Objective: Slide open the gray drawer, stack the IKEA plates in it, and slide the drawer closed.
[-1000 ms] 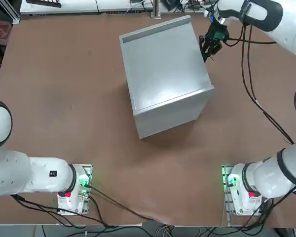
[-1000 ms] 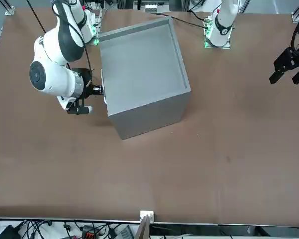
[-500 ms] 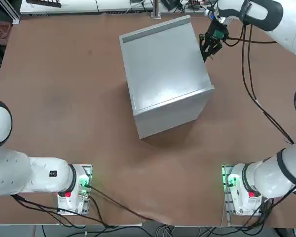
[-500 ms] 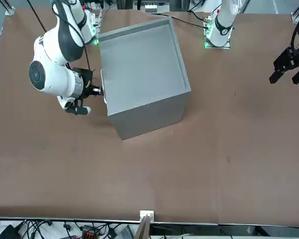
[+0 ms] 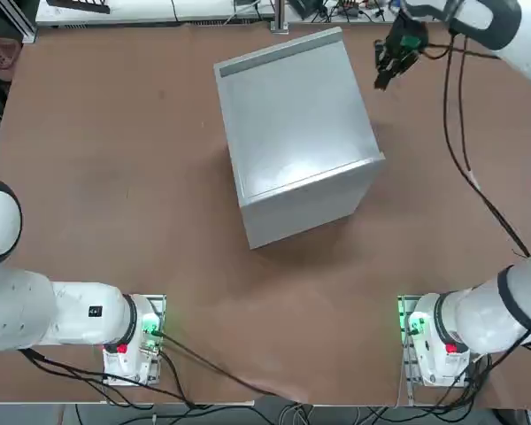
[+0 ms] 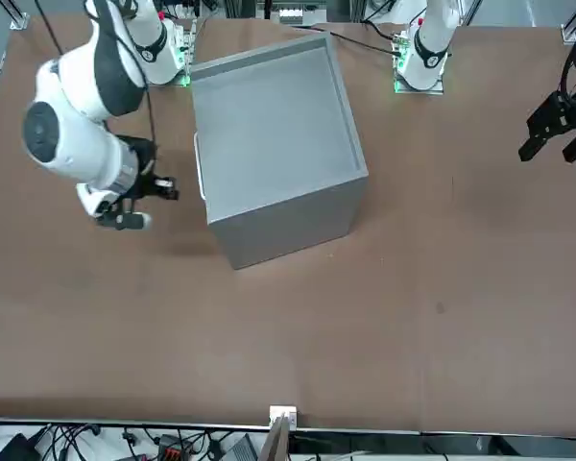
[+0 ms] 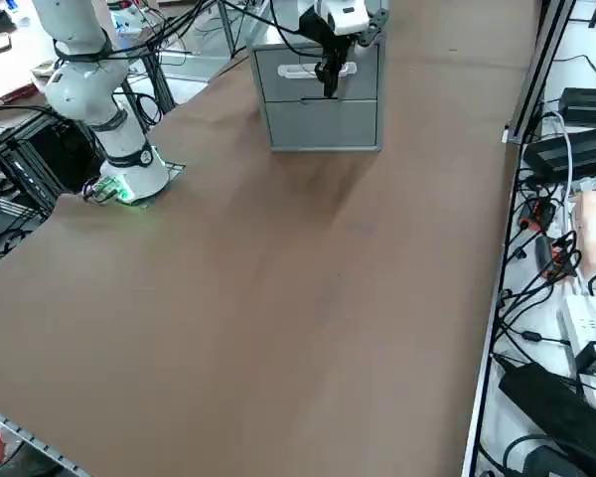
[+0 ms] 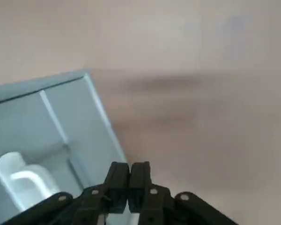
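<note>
The brown table (image 5: 115, 159) carried the large matte gray cube-shaped cabinet (image 5: 292, 124), set askew in its far half. Its gray-fronted drawer (image 7: 316, 72) sat flush and shut on the side facing the robot's right, with a pale bar handle (image 7: 310, 71) across the panel. No plates were visible in any view (possibly elsewhere, not determinable). The right arm's black two-finger gripper (image 5: 391, 64) hung just off that drawer face, clear of it, fingers pressed together with nothing between them in the wrist view. Judgement: the drawer should be rigid and slide on runners; the handle looks the sensible hold, pulled straight outward, since the smooth panel offers no purchase.
</note>
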`<control>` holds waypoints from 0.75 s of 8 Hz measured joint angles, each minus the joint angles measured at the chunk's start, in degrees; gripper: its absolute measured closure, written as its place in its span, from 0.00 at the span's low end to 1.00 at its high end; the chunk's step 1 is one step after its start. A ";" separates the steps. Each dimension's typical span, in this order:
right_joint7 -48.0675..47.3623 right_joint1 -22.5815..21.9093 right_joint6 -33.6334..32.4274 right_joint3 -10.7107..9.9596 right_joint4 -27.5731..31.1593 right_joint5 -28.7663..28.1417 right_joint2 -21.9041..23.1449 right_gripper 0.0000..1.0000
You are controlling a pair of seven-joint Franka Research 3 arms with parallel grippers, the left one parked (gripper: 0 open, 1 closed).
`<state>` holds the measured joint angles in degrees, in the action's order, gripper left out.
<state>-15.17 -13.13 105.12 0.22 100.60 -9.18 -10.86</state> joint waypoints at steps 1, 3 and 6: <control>1.92 1.88 -0.06 -0.14 -1.29 1.84 0.17 0.99; 6.13 5.65 -0.41 -0.26 -3.09 2.75 1.31 0.97; 9.48 8.62 -2.26 -0.30 -3.99 4.99 5.77 0.86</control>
<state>-5.69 -4.51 102.86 -0.08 96.60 -4.19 -5.09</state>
